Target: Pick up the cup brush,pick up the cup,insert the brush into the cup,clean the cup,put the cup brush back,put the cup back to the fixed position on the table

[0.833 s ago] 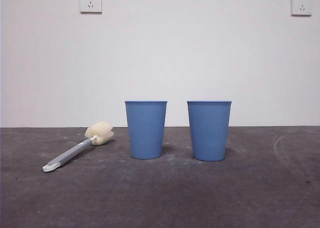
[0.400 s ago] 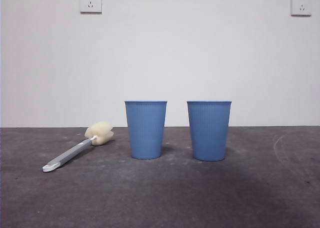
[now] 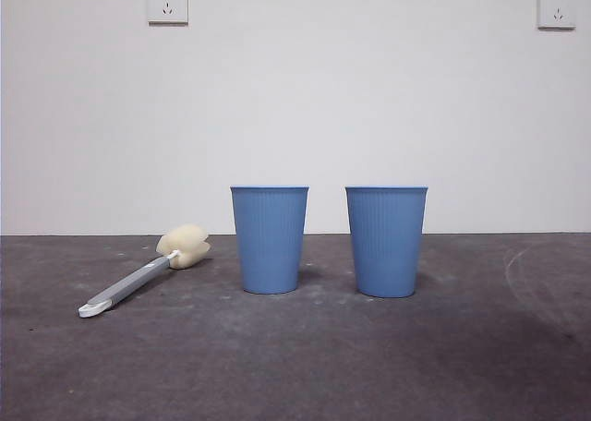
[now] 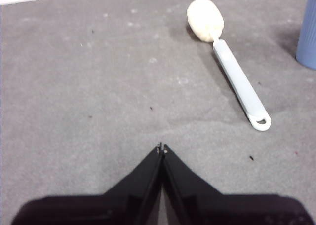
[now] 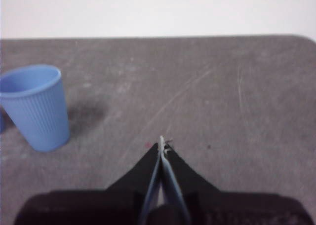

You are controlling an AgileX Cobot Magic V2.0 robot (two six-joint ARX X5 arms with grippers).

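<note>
The cup brush (image 3: 148,275) lies flat on the table (image 3: 295,366) at the left, cream sponge head (image 3: 184,246) toward the wall, white tip toward me. The cup (image 3: 386,241), a blue ribbed tumbler, stands upright right of centre. My left gripper (image 4: 161,147) is shut and empty, hovering over bare table short of the brush (image 4: 237,77). My right gripper (image 5: 162,145) is shut and empty, apart from the cup (image 5: 37,106), which stands off to its side. Neither gripper shows in the front view.
A slightly narrower twin blue tumbler (image 3: 269,239) stands upright just left of the cup, between it and the brush; its edge shows in the left wrist view (image 4: 308,32). Two wall sockets (image 3: 167,3) sit on the white wall behind.
</note>
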